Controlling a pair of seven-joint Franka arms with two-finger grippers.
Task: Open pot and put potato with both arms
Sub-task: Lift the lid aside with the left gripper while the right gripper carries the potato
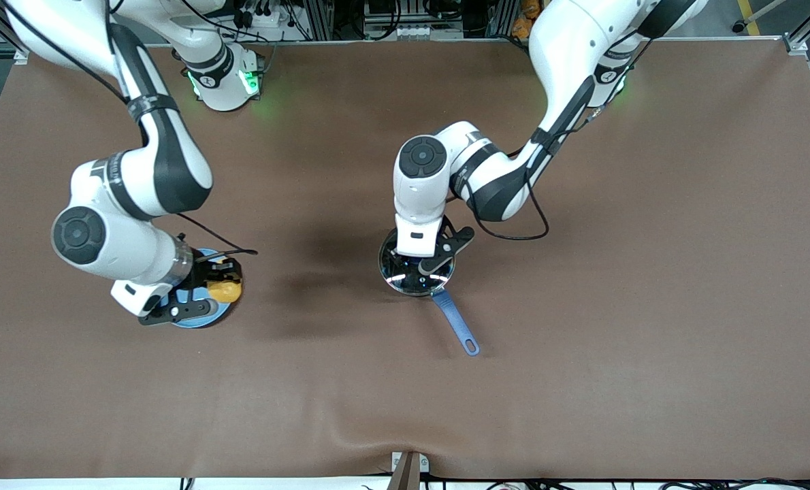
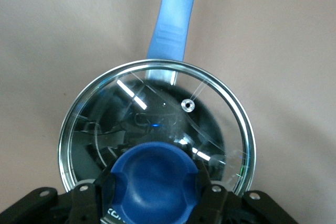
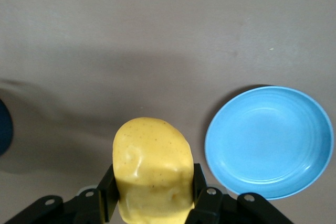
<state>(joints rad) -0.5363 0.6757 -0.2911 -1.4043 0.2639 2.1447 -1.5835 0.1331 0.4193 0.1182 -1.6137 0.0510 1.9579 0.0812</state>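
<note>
Two grippers down, left gripper (image 2: 152, 195) clasping lid knob (image 2: 152, 179), right gripper (image 3: 152, 195) clamping potato (image 3: 153, 169).

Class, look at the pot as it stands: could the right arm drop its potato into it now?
Probably not yet. The right tool holds the potato above the plate, but the glass lid covers the pot, with the left tool around its blue knob.
</note>
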